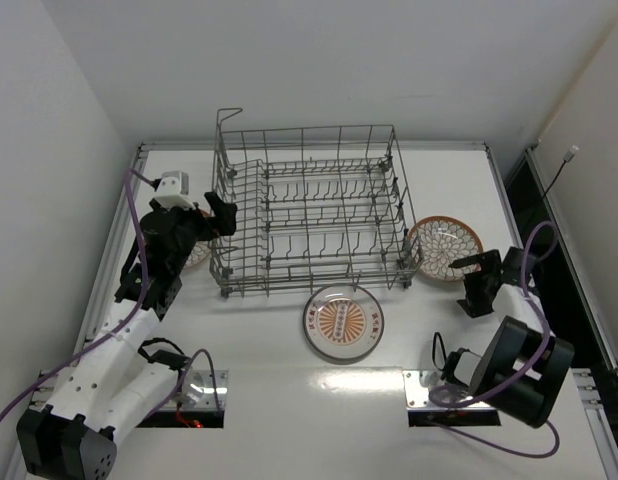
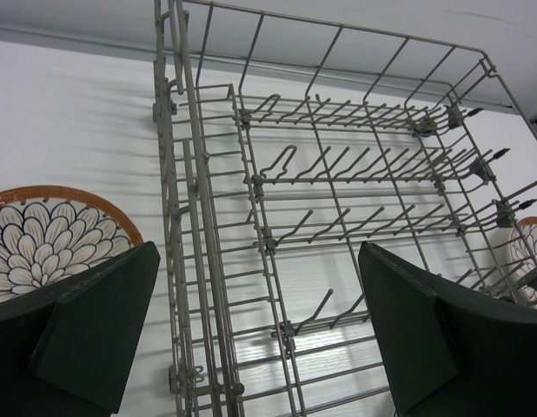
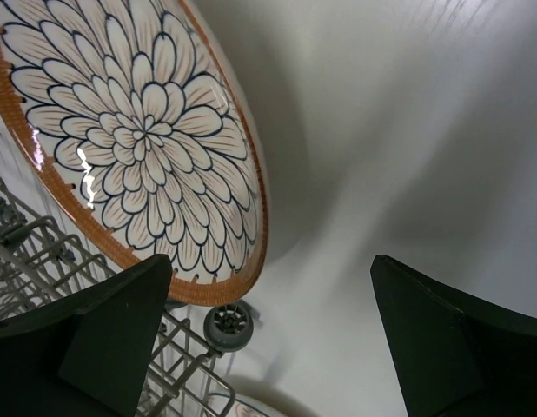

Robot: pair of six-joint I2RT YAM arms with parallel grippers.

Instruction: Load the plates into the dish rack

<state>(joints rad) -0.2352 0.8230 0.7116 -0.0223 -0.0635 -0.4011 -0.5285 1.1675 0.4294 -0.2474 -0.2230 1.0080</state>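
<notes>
The grey wire dish rack (image 1: 305, 130) stands at the table's middle back, with no plates in it. One petal-patterned plate (image 1: 444, 248) lies flat by the rack's right end. The plate with the orange centre medallion (image 1: 343, 322) lies in front of the rack. The second petal plate (image 1: 197, 256) lies left of the rack, mostly hidden under my left arm. My left gripper (image 1: 221, 215) is open and empty above the rack's left end; its wrist view shows the rack (image 2: 338, 174) and that plate (image 2: 51, 234). My right gripper (image 1: 467, 282) is open and empty just beyond the right plate's (image 3: 138, 130) near edge.
White walls close in the left and back sides. Metal rails run along the table's left (image 1: 117, 240) and right (image 1: 507, 220) edges. A small grey wheel (image 3: 228, 326) sits at the rack's corner beside the right plate. Purple cables (image 1: 509, 440) loop around both arms.
</notes>
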